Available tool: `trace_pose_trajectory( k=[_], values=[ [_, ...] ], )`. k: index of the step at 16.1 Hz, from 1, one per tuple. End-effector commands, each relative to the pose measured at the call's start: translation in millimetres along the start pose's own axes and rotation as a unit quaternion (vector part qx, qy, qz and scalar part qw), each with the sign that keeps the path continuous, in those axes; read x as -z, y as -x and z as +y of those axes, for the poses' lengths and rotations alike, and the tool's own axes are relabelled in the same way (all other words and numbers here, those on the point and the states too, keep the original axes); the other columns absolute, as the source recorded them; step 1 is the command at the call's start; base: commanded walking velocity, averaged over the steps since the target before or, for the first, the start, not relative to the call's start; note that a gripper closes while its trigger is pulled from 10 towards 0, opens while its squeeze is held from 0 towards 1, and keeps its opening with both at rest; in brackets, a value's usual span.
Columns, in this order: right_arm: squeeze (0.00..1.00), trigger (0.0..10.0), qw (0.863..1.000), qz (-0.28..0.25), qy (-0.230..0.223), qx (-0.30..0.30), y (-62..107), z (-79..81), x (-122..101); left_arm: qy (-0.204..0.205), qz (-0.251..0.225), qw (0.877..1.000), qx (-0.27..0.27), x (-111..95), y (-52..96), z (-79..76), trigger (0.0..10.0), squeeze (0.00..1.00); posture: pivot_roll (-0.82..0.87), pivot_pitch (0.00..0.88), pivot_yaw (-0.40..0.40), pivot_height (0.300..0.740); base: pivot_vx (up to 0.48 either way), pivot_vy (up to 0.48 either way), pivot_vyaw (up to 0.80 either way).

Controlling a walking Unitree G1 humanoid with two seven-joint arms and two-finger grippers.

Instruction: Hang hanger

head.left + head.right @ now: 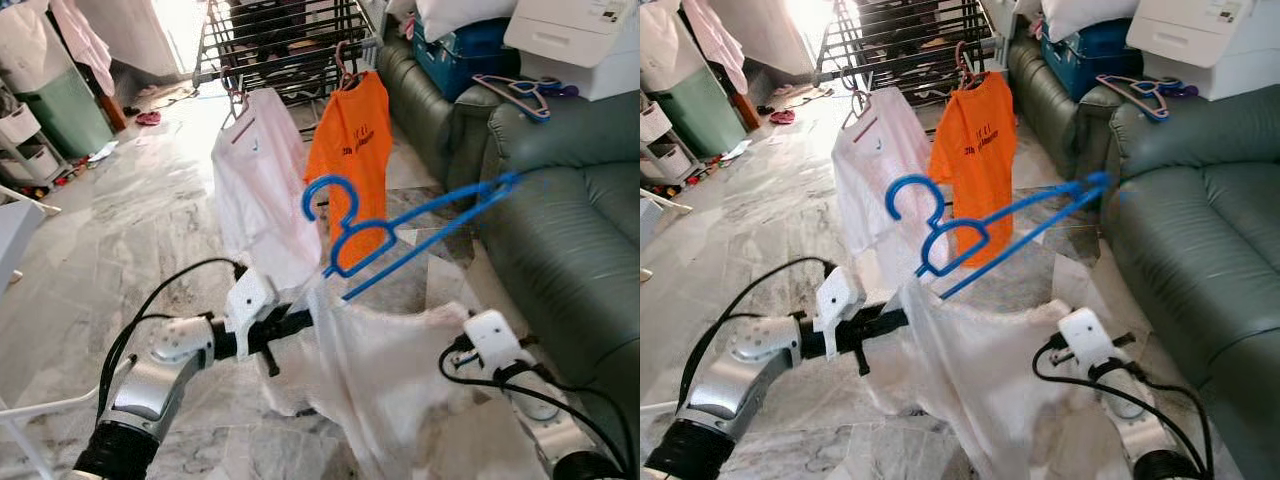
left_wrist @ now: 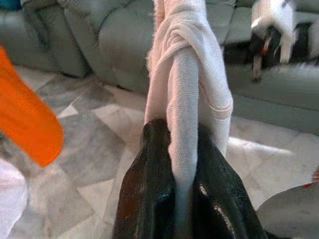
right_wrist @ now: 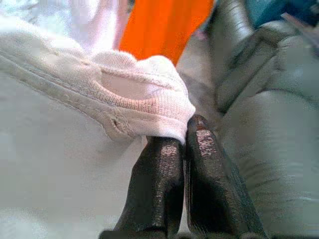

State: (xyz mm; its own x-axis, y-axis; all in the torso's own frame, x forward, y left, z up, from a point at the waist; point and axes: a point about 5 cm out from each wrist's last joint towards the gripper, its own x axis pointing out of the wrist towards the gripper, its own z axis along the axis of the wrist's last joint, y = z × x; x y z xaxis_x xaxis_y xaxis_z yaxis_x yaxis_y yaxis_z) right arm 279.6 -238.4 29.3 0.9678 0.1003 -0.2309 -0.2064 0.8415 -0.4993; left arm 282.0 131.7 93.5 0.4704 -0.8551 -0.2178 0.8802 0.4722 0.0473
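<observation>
Here the left hand (image 2: 182, 199) is clenched on a bunched fold of a white garment (image 1: 390, 370), its two black fingers (image 2: 144, 199) pinching the cloth between them. The right hand (image 3: 184, 184) is clamped on a ribbed edge of the same garment, fingers pressed together; from the head views the cloth hides that hand's tips. The garment is stretched between the two arms, low in the scene at about 6 o'clock. A blue hanger (image 1: 400, 235) sits above it at centre, tilted, its hook toward 10 o'clock and its long arm reaching toward 2 o'clock; its lower end goes behind the cloth, so what holds it cannot be made out. Beyond, at 12 o'clock, a white shirt (image 1: 258, 180) and an orange shirt (image 1: 352, 150) hang on a drying rack (image 1: 290, 45). A green sofa (image 1: 570, 230) runs along 3 o'clock.
</observation>
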Motion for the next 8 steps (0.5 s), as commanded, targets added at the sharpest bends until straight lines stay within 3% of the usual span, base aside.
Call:
trace_pose_trajectory(
  k=[1,8],
  values=[
    [0.00,0.0,0.999,-0.029,0.005,0.021,-3.9,-6.8,-11.4,-0.010,0.006,1.000,-0.018,4.3,4.9,7.1,6.0,0.00,-0.19,0.018,0.128,0.740,0.000,0.000,0.00],
    [0.00,0.0,0.996,-0.046,-0.012,0.080,-10.3,-34.1,-25.8,0.017,0.033,0.999,-0.018,40.1,9.5,-1.1,4.1,0.00,-0.20,0.015,0.132,0.740,0.000,0.000,0.00]
  ],
)
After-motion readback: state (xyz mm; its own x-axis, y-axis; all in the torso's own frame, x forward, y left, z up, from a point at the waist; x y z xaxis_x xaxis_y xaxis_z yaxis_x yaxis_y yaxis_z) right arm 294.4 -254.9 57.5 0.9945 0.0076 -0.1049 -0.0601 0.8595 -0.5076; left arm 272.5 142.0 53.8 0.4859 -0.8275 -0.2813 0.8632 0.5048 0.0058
